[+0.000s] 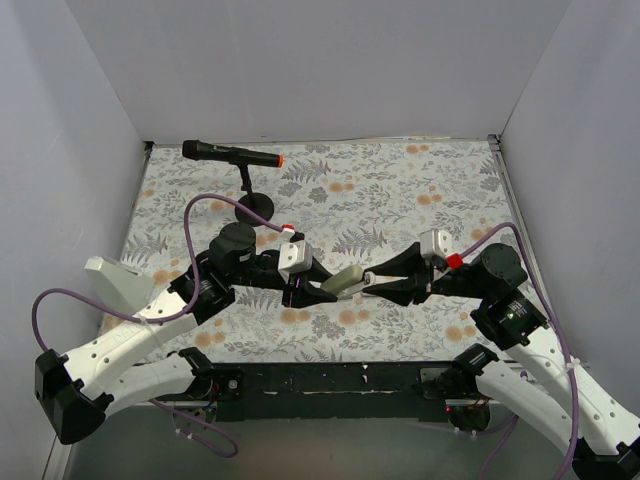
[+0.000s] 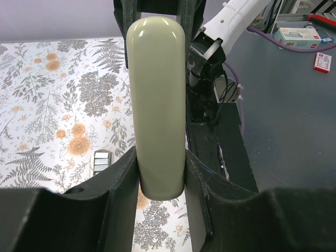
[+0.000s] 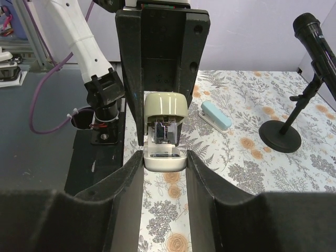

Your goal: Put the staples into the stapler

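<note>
Stapler (image 1: 347,281): where is it, and who has it?

— A pale olive bar, held off the worktop (image 1: 400,190) between both arms, above the middle of the near edge. The left fingers (image 2: 123,191) are clamped on the sides of its rounded cover. The right fingers (image 3: 128,181) close on the sides of its base.

Why two grips on one small thing?

— My reading: one arm steadies the base while the other lifts the cover. From the right wrist, the cover stands tilted up from the base and silver metal shows in the gap, so the magazine seems partly exposed.

And the staples (image 2: 101,161)?

— A tiny silvery-grey block lies flat on the worktop, below the stapler and a little to its far side, touched by nothing. I cannot find its box.

Anything else about?

— A light blue bar (image 3: 215,115) lies apart, further from the near edge. A black microphone (image 1: 232,153) on a stand sits toward the far left corner.

What does that leave?

— Likely one arm must let go to fetch the block. The other would then have to keep the stapler open alone, and it could snap closed.
</note>
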`<state>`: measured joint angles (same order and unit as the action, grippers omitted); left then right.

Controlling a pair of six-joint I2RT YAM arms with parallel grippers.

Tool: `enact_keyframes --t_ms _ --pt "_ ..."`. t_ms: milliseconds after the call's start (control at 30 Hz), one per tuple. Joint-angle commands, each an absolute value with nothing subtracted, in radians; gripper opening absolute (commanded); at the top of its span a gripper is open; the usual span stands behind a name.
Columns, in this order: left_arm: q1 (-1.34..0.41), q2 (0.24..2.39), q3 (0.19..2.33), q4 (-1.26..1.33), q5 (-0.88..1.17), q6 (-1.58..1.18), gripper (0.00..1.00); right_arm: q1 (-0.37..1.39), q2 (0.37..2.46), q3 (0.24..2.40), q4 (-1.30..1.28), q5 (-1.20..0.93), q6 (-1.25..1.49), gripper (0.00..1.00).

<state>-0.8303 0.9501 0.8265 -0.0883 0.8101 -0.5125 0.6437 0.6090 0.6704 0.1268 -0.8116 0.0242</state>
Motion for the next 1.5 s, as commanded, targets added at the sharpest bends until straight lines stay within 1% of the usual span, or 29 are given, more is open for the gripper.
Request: enact_keyframes --t_ms 0,33,67,100,133,167,200,267,300,333,367,500,600,700,833,967,1133,1300,1333,1400,1467 --pt "-0.828 0.934 0.822 -0.048 0.834 -0.511 0.00 0.649 0.607 0.666 0.175 -0.796 0.035 0.34" --pt "-0.828 0.934 0.821 -0.048 0.836 -0.511 0.00 0.649 0.607 0.666 0.176 -0.796 0.035 0.32" --pt "-0.828 0.933 0.821 -0.048 0.835 -0.512 0.00 0.649 0.606 0.667 0.176 -0.792 0.035 0.25" --pt "-0.828 0.933 0.819 -0.048 0.833 -0.512 0.01 0.647 0.606 0.667 0.175 -0.792 0.034 0.21" --pt "-0.828 0.934 0.819 -0.049 0.825 -0.511 0.06 0.649 0.606 0.667 0.166 -0.787 0.028 0.17" --pt "-0.828 0.936 0.818 -0.048 0.815 -0.512 0.30 0.649 0.606 0.669 0.158 -0.773 0.022 0.08" --pt "-0.828 0.934 0.815 -0.045 0.805 -0.512 0.37 0.649 0.609 0.670 0.146 -0.766 0.017 0.02" --pt "-0.828 0.930 0.816 -0.031 0.767 -0.528 0.54 0.649 0.614 0.680 0.103 -0.741 0.002 0.01" --pt "-0.828 0.922 0.818 -0.025 0.753 -0.532 0.83 0.649 0.621 0.687 0.085 -0.730 -0.026 0.01" --pt "-0.828 0.917 0.819 -0.022 0.743 -0.534 0.97 0.649 0.627 0.693 0.065 -0.721 -0.040 0.01" --pt "-0.828 0.911 0.821 -0.021 0.726 -0.531 0.98 0.649 0.632 0.699 0.030 -0.704 -0.061 0.01" --pt "-0.828 0.925 0.873 -0.078 0.709 -0.494 0.98 0.649 0.670 0.713 0.002 -0.715 -0.089 0.01" --pt "-0.828 0.985 0.952 -0.141 0.721 -0.480 0.98 0.649 0.687 0.713 0.002 -0.733 -0.100 0.01" --pt "-0.828 1.043 1.006 -0.167 0.745 -0.451 0.90 0.649 0.699 0.718 0.002 -0.730 -0.110 0.01" --pt "-0.827 1.103 1.052 -0.195 0.765 -0.431 0.85 0.649 0.706 0.719 -0.035 -0.733 -0.126 0.01" --pt "-0.827 1.157 1.098 -0.247 0.807 -0.411 0.74 0.649 0.706 0.719 -0.041 -0.732 -0.132 0.01" --pt "-0.825 1.215 1.141 -0.296 0.845 -0.391 0.70 0.649 0.706 0.716 -0.044 -0.735 -0.137 0.01" --pt "-0.824 1.233 1.160 -0.328 0.870 -0.380 0.62 0.649 0.704 0.715 -0.041 -0.730 -0.138 0.01" --pt "-0.824 1.233 1.158 -0.330 0.871 -0.380 0.58 0.649 0.704 0.713 -0.041 -0.729 -0.138 0.01" --pt "-0.824 1.236 1.160 -0.334 0.874 -0.379 0.53 0.649 0.701 0.712 -0.040 -0.729 -0.138 0.01" --pt "-0.824 1.236 1.160 -0.339 0.874 -0.379 0.51 0.649 0.701 0.710 -0.040 -0.724 -0.137 0.01"
